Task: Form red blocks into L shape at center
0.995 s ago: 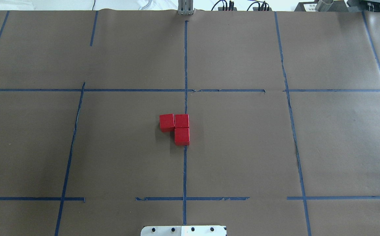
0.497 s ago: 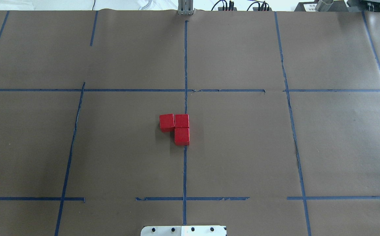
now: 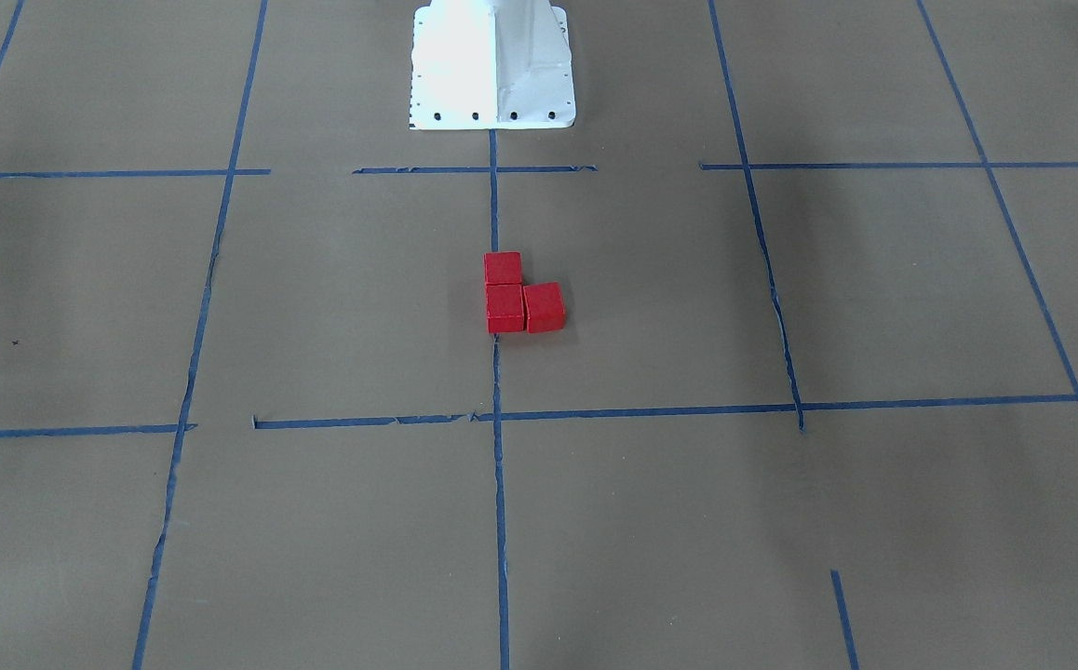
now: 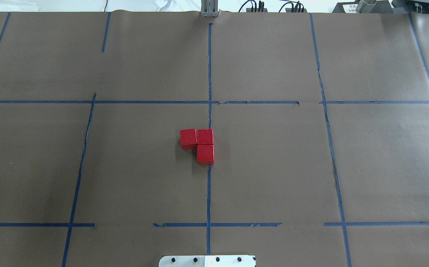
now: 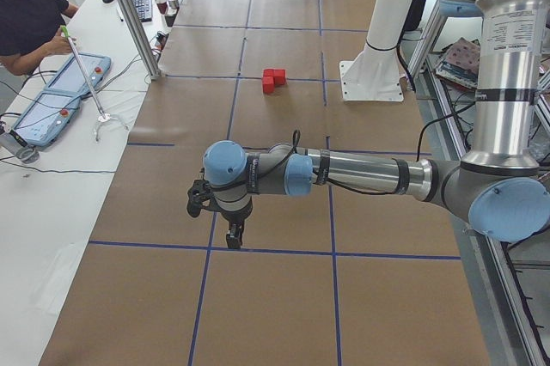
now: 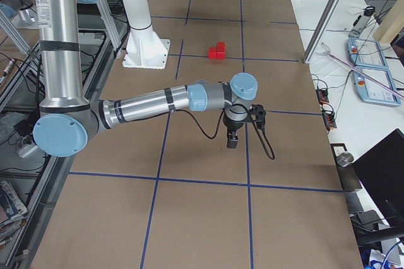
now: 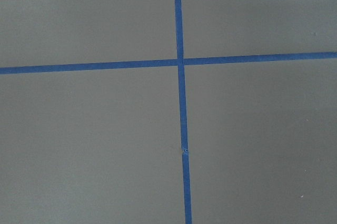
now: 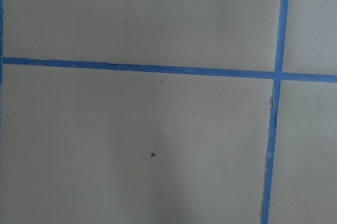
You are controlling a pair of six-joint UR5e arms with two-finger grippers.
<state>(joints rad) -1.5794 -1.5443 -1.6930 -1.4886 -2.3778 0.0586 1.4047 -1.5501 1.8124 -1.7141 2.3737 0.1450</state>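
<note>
Three red blocks sit touching in an L at the center (image 4: 236, 148), on the long blue tape line. In the overhead view they are one at the left (image 4: 188, 138), one at the corner (image 4: 205, 137) and one nearer the base (image 4: 205, 154). The front-facing view shows the same L (image 3: 505, 307). My left gripper (image 5: 232, 233) hangs over bare paper far from the blocks (image 5: 273, 80). My right gripper (image 6: 231, 139) hangs likewise, away from the blocks (image 6: 218, 51). I cannot tell whether either is open or shut. Both wrist views show only paper and tape.
The white robot base (image 3: 492, 65) stands behind the blocks. A person (image 5: 26, 14) sits at a side table with teach pendants (image 5: 60, 95). A metal post (image 5: 129, 14) rises at the table's far edge. More pendants (image 6: 372, 76) lie beside the table.
</note>
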